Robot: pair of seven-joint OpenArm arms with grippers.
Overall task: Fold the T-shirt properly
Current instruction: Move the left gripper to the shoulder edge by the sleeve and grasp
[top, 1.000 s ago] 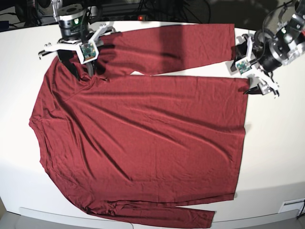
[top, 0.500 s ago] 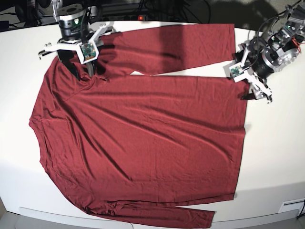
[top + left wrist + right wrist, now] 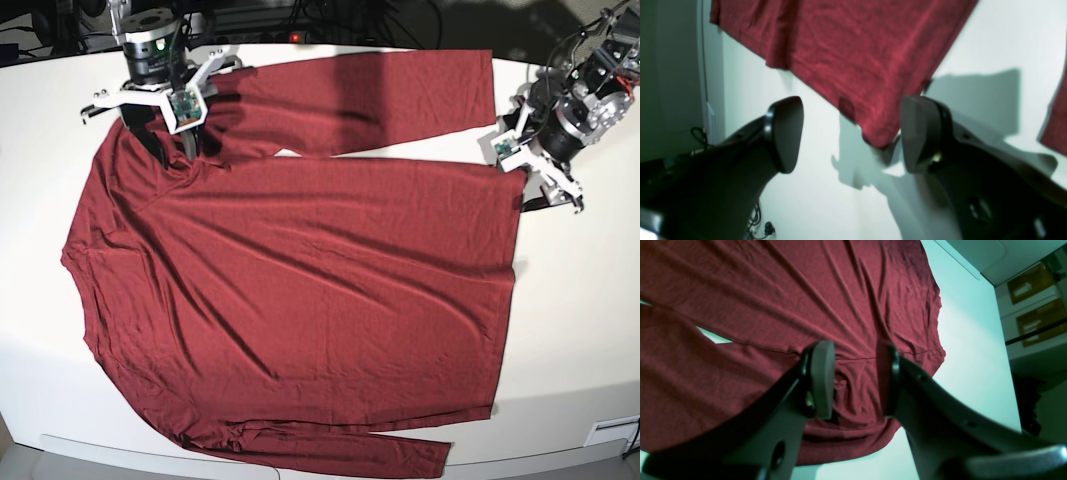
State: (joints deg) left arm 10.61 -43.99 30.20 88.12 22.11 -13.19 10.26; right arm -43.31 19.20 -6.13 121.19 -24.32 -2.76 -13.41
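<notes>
The shirt point(image 3: 300, 290) lies spread flat on the white desk point(image 3: 580, 320), covering most of it. One sleeve runs along the far edge of the desk, the other along the near edge. The hem edge faces the side of the left arm; the shoulder and collar end faces the side of the right arm.

Left claw point(image 3: 850, 133): jaws wide apart, nothing between the pads. It sits at the hem corner of the shirt. In the left wrist view the corner of the fabric points down into the gap between the two fingers point(image 3: 786, 133), just beside the one on the view's right. Whether fabric and finger touch cannot be told. Bare desk shows below the corner. No cloth is gripped.

Right claw point(image 3: 855, 380): jaws part open, a moderate gap. It is over the shoulder area near where the far sleeve joins the body. In the right wrist view both fingers point(image 3: 821, 376) stand over wrinkled fabric, with a small bunch of folds in the gap. The pads do not press together on the cloth. Whether the tips touch the fabric cannot be told. In the base view this claw point(image 3: 185, 140) is tilted over the cloth.
</notes>
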